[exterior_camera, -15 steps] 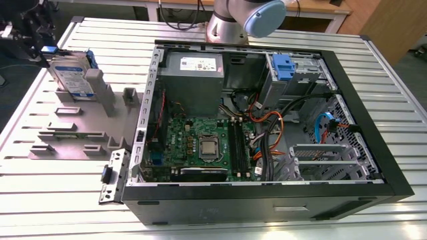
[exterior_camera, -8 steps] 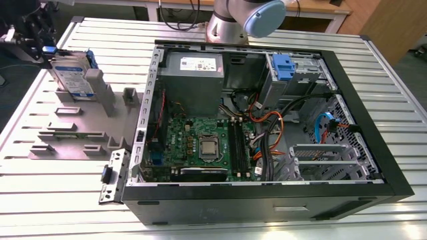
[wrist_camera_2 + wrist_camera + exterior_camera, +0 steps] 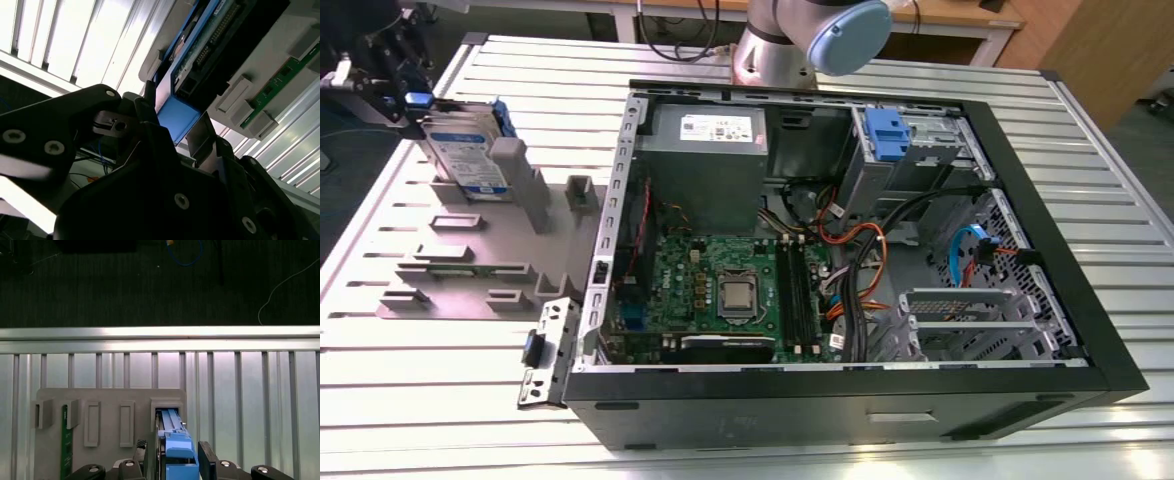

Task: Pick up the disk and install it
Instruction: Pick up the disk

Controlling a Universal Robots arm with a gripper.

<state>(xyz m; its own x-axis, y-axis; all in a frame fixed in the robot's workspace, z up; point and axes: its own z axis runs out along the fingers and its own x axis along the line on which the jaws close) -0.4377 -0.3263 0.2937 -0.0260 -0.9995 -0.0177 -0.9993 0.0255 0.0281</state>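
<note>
Gripper (image 3: pixel 177 446) over the upright disk (image 3: pixel 460 160)
Likely stiff, heavy, shock-sensitive; fingers (image 3: pixel 206 460) apart, flanking its blue frame, the safest hold.

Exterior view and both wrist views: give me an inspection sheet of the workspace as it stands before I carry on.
Surface: ribbed aluminium table, carrying an open computer case and a grey holder plate.
Job's things: disk stands upright in a slot of the holder plate, not yet in the case.
Clutter: green memory module in another holder slot; blue bracket in the case's drive bay.
Grippers: gripper at the disk's top end; grip cannot be judged.
Cables: orange and black bundle and a blue cable inside the case.
Surroundings: dark floor beyond the table edge, with loose cables on it.
</note>
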